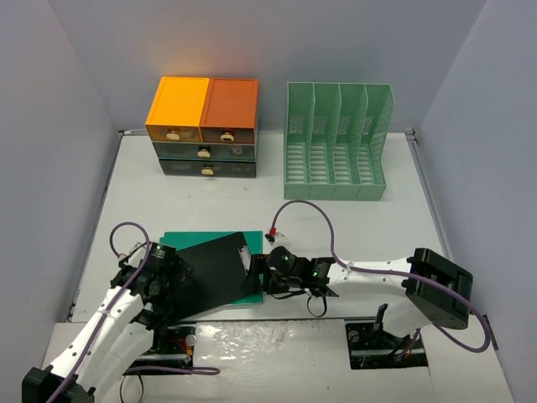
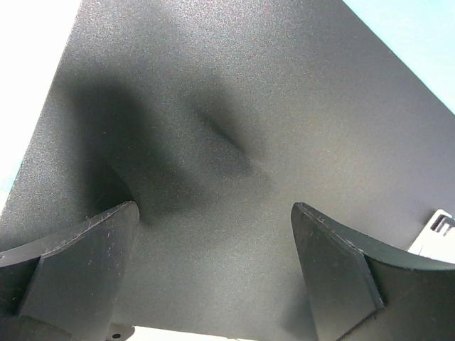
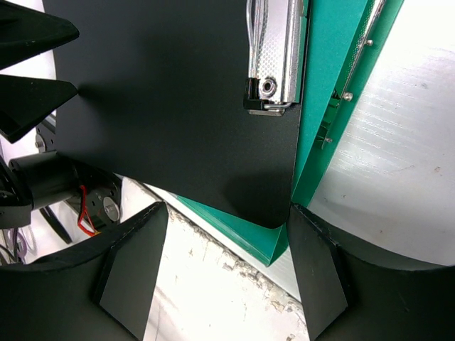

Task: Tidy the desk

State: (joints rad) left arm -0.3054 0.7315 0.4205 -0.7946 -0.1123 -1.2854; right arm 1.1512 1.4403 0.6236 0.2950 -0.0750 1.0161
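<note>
A black clipboard (image 1: 214, 269) with a metal clip (image 3: 277, 57) lies askew on a green clipboard (image 1: 180, 242) at the near edge of the white desk (image 1: 352, 231). My left gripper (image 1: 170, 281) is open at the black board's left side; in the left wrist view the board (image 2: 234, 128) fills the space past its spread fingers (image 2: 78, 263). My right gripper (image 3: 227, 209) is open at the boards' right side. The near corner of the black board (image 3: 178, 106) and of the green clipboard (image 3: 320, 142) sits between its fingers (image 3: 320, 273), not clamped.
An orange-topped drawer unit (image 1: 205, 126) stands at the back left. A green slotted file rack (image 1: 336, 143) stands at the back right. A purple cable (image 1: 315, 210) loops over the desk behind the right arm. Grey-lilac walls enclose three sides.
</note>
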